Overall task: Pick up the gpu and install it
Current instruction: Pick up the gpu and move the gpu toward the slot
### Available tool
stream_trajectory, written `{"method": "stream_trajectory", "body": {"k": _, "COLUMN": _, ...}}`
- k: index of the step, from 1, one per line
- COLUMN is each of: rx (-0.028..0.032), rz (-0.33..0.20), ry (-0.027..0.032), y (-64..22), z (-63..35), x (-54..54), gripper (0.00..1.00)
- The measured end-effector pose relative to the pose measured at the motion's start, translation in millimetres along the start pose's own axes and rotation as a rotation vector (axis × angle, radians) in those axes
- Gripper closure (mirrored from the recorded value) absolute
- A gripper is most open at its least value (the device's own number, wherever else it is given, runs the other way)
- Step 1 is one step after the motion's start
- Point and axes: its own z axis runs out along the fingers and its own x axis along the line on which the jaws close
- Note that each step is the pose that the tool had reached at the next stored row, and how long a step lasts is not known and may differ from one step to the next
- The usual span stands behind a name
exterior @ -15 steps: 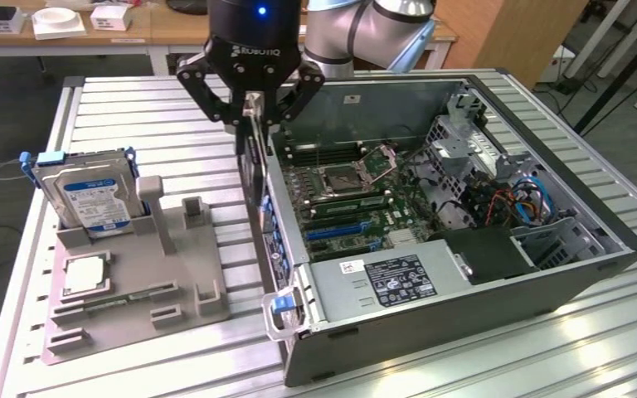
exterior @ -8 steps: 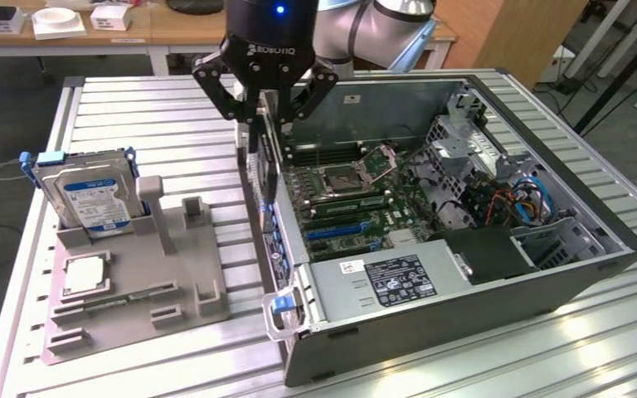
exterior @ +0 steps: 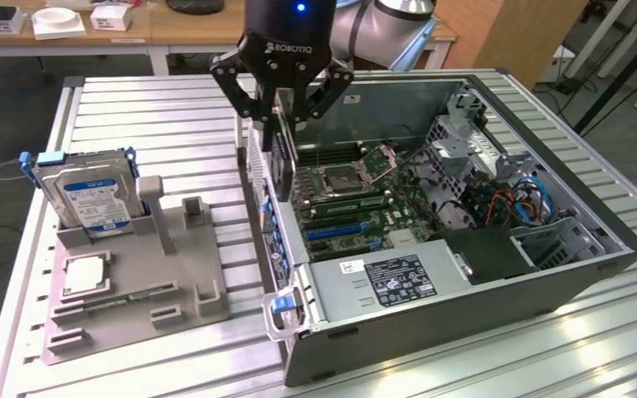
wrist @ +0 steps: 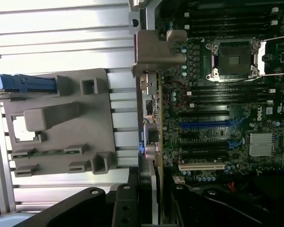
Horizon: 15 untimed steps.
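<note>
The gpu [exterior: 278,162] hangs upright and edge-on as a thin dark card, and my gripper [exterior: 282,116] is shut on its upper part. It hovers over the left edge of the open computer case [exterior: 463,298], above the motherboard [exterior: 352,207]. The wrist view looks down the gpu [wrist: 154,118], with its silver end bracket [wrist: 158,49] at the far end and my gripper [wrist: 151,208] clamped on the card. The card's edge runs along the case's rear wall, at right angles to the blue expansion slot [wrist: 206,125], and is clear of the board.
A grey parts holder [exterior: 175,274] lies at the exterior view's left of the case on the slatted metal table [exterior: 163,108]. It carries a hard drive [exterior: 89,195] standing upright and a processor chip [exterior: 84,274]. Inside the case sit a power supply [exterior: 396,278] and a drive cage [exterior: 463,133].
</note>
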Motion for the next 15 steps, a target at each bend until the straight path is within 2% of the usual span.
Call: {"method": "stream_trajectory", "body": {"k": 15, "rx": 0.0086, "rz": 0.014, "ry": 0.0016, "y": 4.0, "z": -4.3, "x": -34.8, "gripper": 0.71}}
